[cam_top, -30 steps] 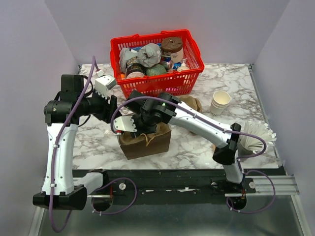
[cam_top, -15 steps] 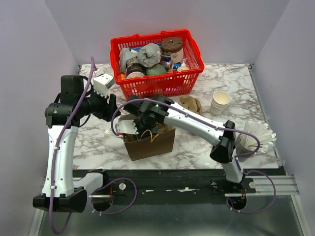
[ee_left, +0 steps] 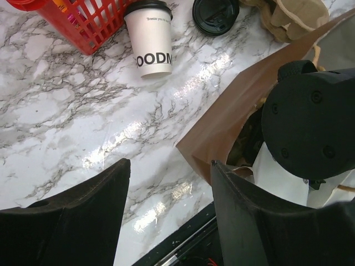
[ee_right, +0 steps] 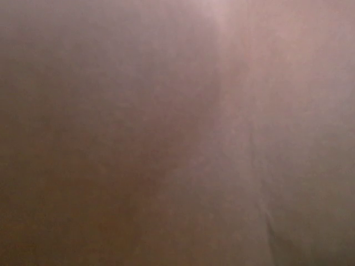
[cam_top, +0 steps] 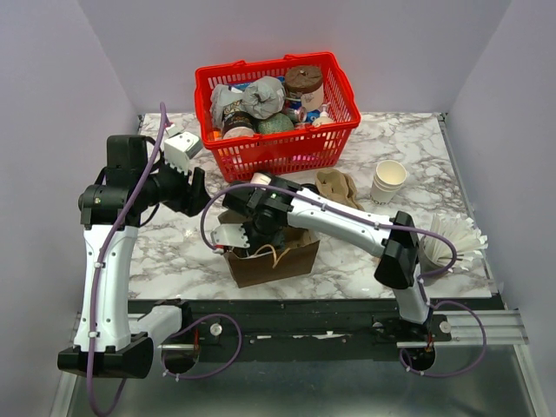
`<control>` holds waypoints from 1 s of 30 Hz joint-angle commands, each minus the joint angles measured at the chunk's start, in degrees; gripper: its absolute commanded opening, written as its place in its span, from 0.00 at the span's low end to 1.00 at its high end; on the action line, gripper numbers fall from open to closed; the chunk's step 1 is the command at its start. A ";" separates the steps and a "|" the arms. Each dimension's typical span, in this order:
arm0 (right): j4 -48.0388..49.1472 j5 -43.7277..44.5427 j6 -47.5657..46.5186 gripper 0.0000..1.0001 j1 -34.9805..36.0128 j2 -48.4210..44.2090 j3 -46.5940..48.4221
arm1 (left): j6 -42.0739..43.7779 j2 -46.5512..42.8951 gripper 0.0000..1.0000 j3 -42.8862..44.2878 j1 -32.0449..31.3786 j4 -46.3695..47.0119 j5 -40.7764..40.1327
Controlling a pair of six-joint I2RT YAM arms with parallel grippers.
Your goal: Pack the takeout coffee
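The left arm (cam_top: 104, 252) rises from its base at the near left corner of the white marble-patterned desk (cam_top: 174, 252). It bends at the elbow and points its wrist to the right, towards the middle of the desk. The left claw (ee_left: 169, 166) hangs over bare marble, released, with its two dark fingers (ee_left: 72, 221) spread apart and nothing between them.

The right arm (cam_top: 347, 221) climbs from its base at the near right, folds at the elbow, and stretches its long white forearm leftwards across the desk. Its wrist tips down into the open mouth of a brown paper bag (cam_top: 278, 261) with cord handles, which stands near the front edge of the desk. The right claw is buried inside the bag. The right wrist view shows only a blur of brown, so I cannot tell whether that claw is clenched or released, or whether it holds anything.

The takeout coffee (ee_left: 150, 39), a small white paper cup with a black dome lid and dark print, stands upright on the desk just beside a corner of the red plastic basket (cam_top: 287, 148). It is outside the bag and well apart from both claws. A loose black round lid (ee_left: 216, 8) lies flat near it, next to a tan molded-pulp cup carrier. A stack of cream-white lidless cups (cam_top: 388, 181) stands further to the right.
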 commanded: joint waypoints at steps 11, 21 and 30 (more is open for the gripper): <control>0.61 1.58 2.46 0.56 0.01 -4.16 2.48 | 0.11 -1.46 0.69 0.00 0.49 0.10 -1.01; -3.43 2.28 4.74 0.72 0.01 -4.86 9.25 | 0.99 -3.05 0.69 -0.53 0.49 1.50 1.54; -4.50 5.62 7.02 0.73 0.09 -6.35 17.16 | 1.08 -3.66 0.70 -1.93 0.49 7.28 11.19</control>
